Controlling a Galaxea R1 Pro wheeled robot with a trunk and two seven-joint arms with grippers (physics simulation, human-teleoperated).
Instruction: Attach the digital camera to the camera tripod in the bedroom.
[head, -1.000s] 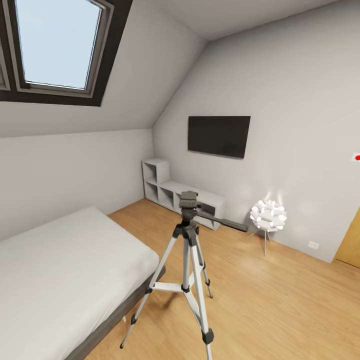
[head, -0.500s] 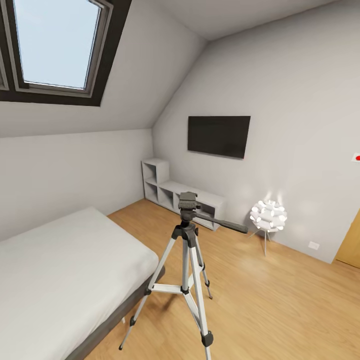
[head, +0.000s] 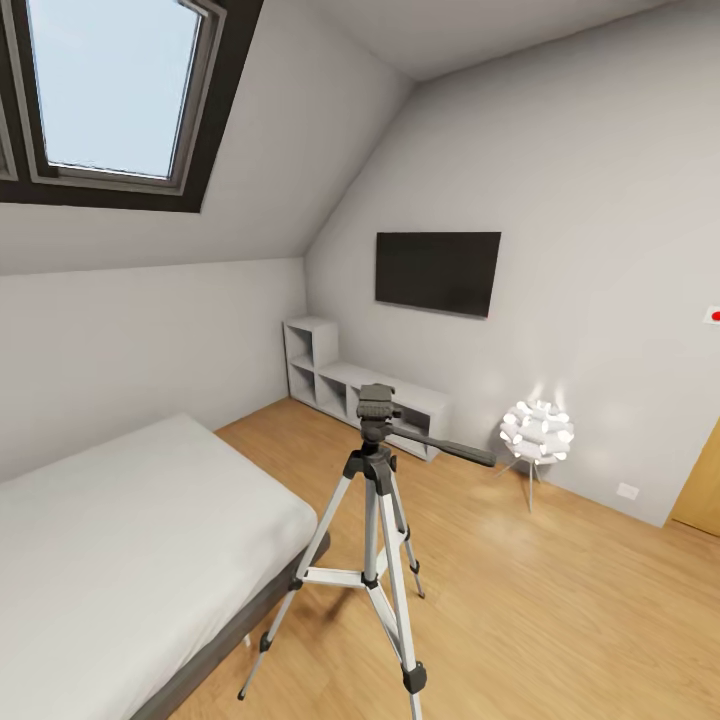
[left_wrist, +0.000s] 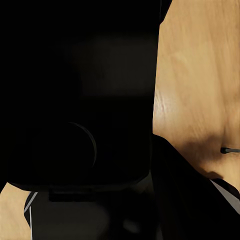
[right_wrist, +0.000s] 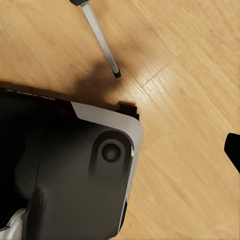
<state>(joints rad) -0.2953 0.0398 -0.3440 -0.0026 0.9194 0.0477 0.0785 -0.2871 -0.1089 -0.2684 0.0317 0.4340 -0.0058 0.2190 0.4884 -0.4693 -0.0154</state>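
The camera tripod (head: 376, 470) stands on the wood floor beside the bed, a short way ahead in the head view. Its silver legs are spread, its black head (head: 376, 402) is bare, and the pan handle (head: 450, 450) points right. In the left wrist view a black boxy body with a round outline, the digital camera (left_wrist: 80, 100), sits close against the lens in my left gripper and hides the fingers. In the right wrist view one tripod leg (right_wrist: 100, 37) with its black foot rests on the floor, and a black fingertip (right_wrist: 233, 150) shows at the edge, far from the middle.
The grey bed (head: 120, 540) with its white mattress lies left of the tripod. A low grey shelf unit (head: 340, 380), a wall TV (head: 437, 270) and a lit floor lamp (head: 536, 432) line the far wall. A wooden door (head: 700, 480) is at right. My own base (right_wrist: 75, 170) is below.
The head view shifted very slightly a second ago and has been still since. The tripod has not moved.
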